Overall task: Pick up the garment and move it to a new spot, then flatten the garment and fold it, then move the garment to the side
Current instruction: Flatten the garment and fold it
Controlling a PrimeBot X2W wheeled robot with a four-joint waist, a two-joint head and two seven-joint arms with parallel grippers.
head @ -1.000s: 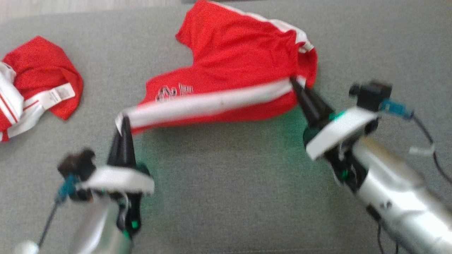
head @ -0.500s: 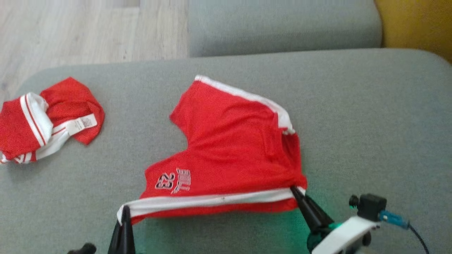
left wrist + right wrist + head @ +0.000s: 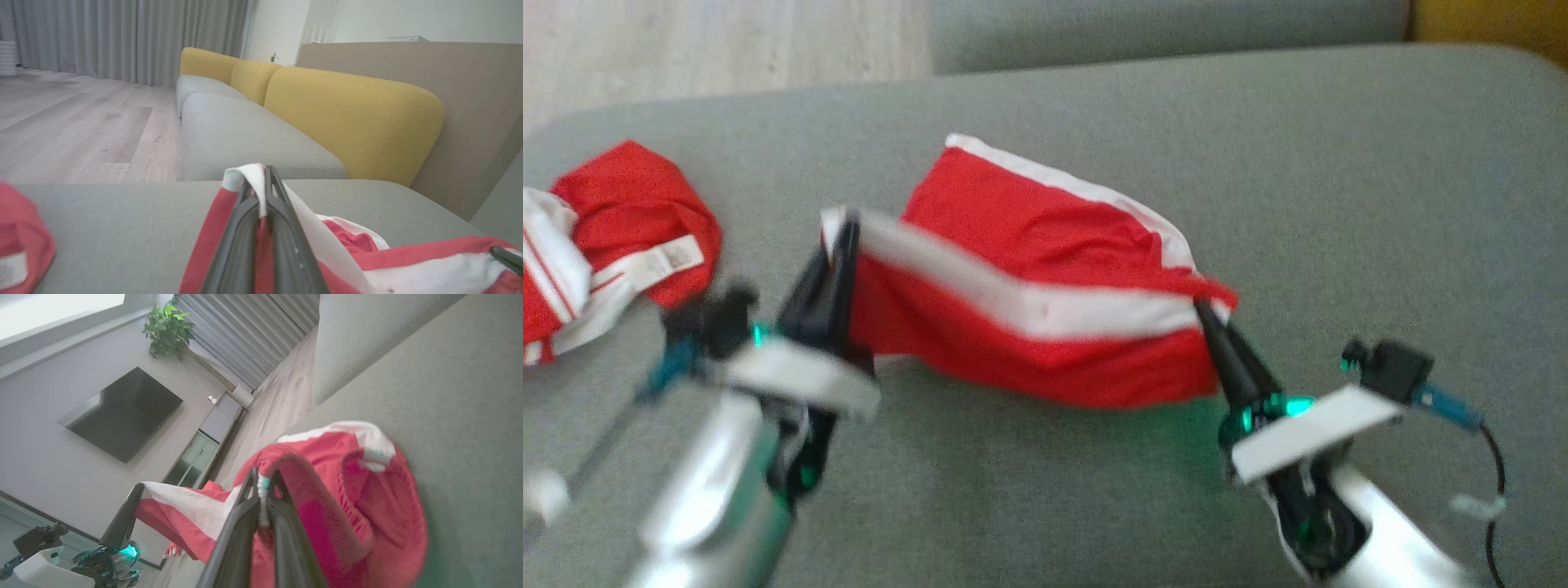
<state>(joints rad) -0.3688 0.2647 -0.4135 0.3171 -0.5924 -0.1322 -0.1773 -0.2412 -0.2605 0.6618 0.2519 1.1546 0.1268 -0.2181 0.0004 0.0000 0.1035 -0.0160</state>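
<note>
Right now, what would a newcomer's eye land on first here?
The red garment with its white band, stretched mid-frame in the head view between the left gripper and the right gripper, each shut on one end of the band. Next, a second red-and-white garment crumpled at the left edge of the grey sofa seat.

Grey sofa seat (image 3: 1339, 163), yellow backrest (image 3: 351, 118), wood floor (image 3: 81, 122), grey curtains (image 3: 122, 36)
</note>
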